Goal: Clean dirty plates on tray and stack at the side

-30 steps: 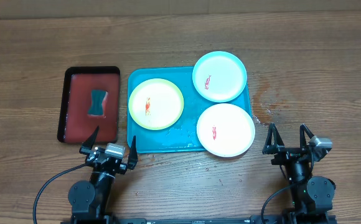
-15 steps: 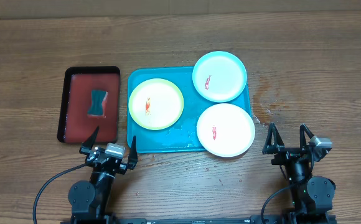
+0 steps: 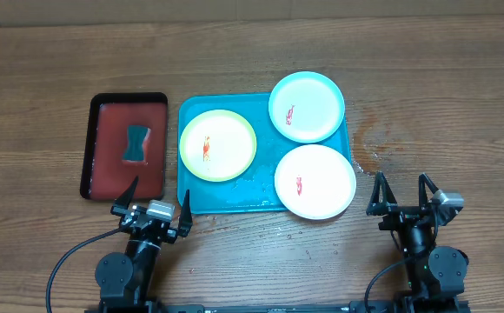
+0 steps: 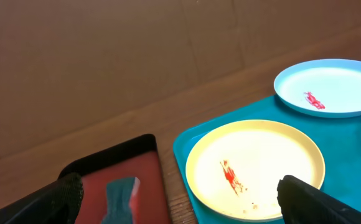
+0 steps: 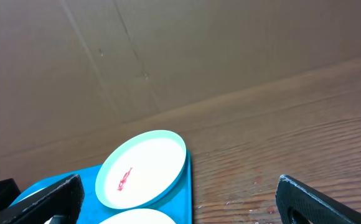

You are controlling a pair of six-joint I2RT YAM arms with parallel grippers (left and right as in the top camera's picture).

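The turquoise tray (image 3: 226, 198) lies mid-table. On it are a yellow-green plate (image 3: 218, 144), a pale blue plate (image 3: 307, 106) at the far right corner and a white plate (image 3: 315, 181) over the near right edge, each with a red smear. My left gripper (image 3: 155, 205) is open and empty at the near edge, left of the tray's near corner. My right gripper (image 3: 401, 193) is open and empty, right of the white plate. The left wrist view shows the yellow-green plate (image 4: 255, 168) and blue plate (image 4: 330, 87); the right wrist view shows the blue plate (image 5: 142, 168).
A black tray with a dark red inside (image 3: 104, 165) lies left of the turquoise tray and holds a teal sponge (image 3: 135, 143). The sponge also shows in the left wrist view (image 4: 121, 199). Small wet spots (image 3: 374, 143) mark the wood right of the tray.
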